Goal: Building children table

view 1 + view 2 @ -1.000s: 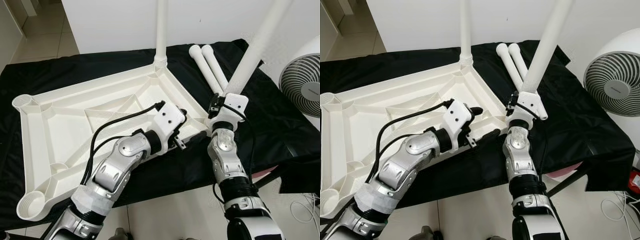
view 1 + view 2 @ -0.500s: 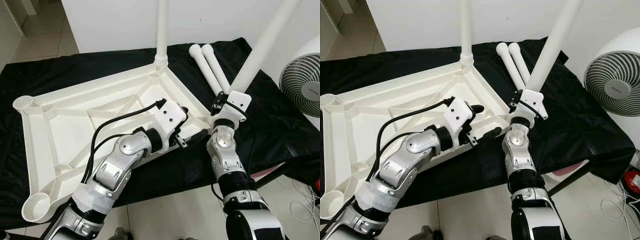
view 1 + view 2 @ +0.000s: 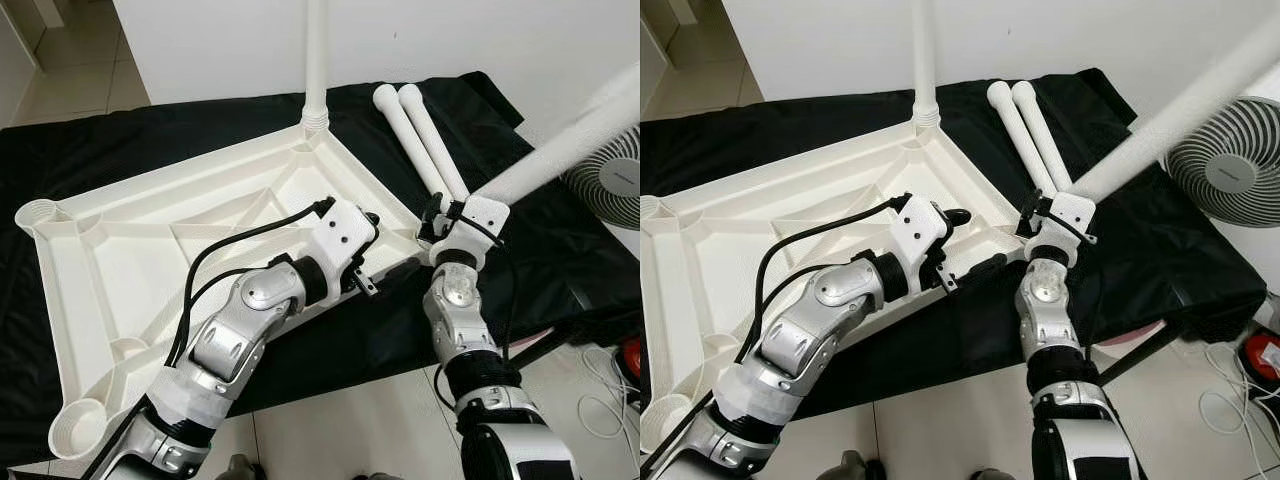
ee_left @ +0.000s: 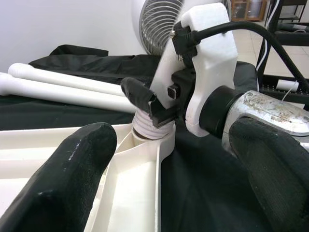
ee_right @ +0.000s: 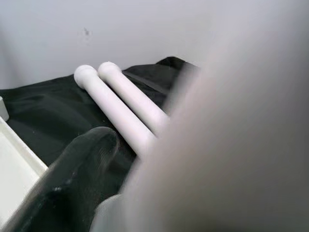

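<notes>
White tabletop (image 3: 150, 240) lies upside down on black cloth (image 3: 560, 240). Right gripper (image 3: 440, 215) fingers open around leaning leg (image 3: 560, 150) at near corner socket. Left gripper (image 3: 385, 255) beside corner, fingers apart. Two spare legs (image 3: 420, 140) nearby.

My black finger (image 5: 72, 179) low in front, a blurred white leg (image 5: 231, 145) pressed close against it, two loose white legs (image 5: 120, 106) side by side on the black cloth (image 5: 43, 111), white tabletop edge (image 5: 12, 169), pale wall (image 5: 145, 29) behind
</notes>
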`<state>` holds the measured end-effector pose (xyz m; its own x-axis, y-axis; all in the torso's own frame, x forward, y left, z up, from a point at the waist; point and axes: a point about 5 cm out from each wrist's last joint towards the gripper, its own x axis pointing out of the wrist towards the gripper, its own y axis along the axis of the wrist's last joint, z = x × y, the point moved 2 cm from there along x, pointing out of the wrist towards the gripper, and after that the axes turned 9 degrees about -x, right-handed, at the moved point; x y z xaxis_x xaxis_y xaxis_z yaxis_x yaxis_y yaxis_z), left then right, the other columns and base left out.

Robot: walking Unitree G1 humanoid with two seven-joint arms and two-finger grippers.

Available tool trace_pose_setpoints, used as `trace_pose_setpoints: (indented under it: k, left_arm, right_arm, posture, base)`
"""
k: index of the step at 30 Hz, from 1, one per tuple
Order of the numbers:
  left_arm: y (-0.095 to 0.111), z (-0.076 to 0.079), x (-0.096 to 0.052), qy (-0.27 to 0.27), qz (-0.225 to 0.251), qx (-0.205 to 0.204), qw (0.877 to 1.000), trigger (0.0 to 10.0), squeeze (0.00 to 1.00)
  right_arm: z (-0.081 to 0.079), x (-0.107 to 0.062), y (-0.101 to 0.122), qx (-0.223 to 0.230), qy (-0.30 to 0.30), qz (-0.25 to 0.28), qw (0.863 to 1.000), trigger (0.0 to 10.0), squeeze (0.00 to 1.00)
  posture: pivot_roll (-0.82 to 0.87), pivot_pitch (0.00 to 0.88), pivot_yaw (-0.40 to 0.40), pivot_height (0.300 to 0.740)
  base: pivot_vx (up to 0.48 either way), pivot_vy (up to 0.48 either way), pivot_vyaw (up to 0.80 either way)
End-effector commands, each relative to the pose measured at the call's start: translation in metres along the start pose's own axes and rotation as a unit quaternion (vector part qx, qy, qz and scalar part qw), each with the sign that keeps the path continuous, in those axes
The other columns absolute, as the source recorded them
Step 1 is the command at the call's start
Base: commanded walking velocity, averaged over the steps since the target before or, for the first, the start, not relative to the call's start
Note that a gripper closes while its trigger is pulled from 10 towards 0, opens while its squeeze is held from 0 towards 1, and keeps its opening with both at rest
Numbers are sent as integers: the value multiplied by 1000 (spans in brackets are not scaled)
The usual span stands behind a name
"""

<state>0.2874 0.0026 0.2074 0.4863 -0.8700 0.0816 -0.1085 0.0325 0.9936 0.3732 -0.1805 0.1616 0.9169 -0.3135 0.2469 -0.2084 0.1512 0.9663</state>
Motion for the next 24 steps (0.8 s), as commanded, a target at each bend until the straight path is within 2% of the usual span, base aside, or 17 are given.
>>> trace_pose_setpoints:
  k: [1, 9, 17, 18, 21, 24]
  left_arm:
    - [-5, 3, 0, -21, -7, -3, 1000, 10000, 0]
    - [-5, 5, 2, -24, -6, -3, 1000, 10000, 0]
    - [-3, 3, 4, -29, -5, 3, 1000, 10000, 0]
    - [-2, 3, 3, -29, -4, 5, 1000, 10000, 0]
    - [-1, 2, 3, -29, -4, 6, 1000, 10000, 0]
    - [0, -1, 2, -26, -3, 8, 1000, 10000, 0]
  right_arm:
    - [10, -1, -16, -9, 27, -25, 999, 0, 0]
    - [23, 12, -6, -20, 66, -7, 998, 0, 0]
    - [15, 15, -2, -7, 135, -4, 991, 0, 0]
    - [13, 15, -4, -2, 144, -14, 990, 10000, 0]
    - [11, 13, -7, -7, 151, -20, 988, 10000, 0]
    - [3, 7, -15, -4, 180, -42, 983, 10000, 0]
  posture:
    - [-99, 83, 40, 740]
    - [-105, 81, 38, 740]
    - [-104, 76, 39, 740]
    - [-101, 77, 38, 740]
    - [-101, 77, 38, 740]
    - [-101, 78, 38, 740]
  base:
    - [0, 0, 0]
    - [0, 0, 0]
    - [0, 0, 0]
    - [0, 0, 0]
    - [0, 0, 0]
    - [0, 0, 0]
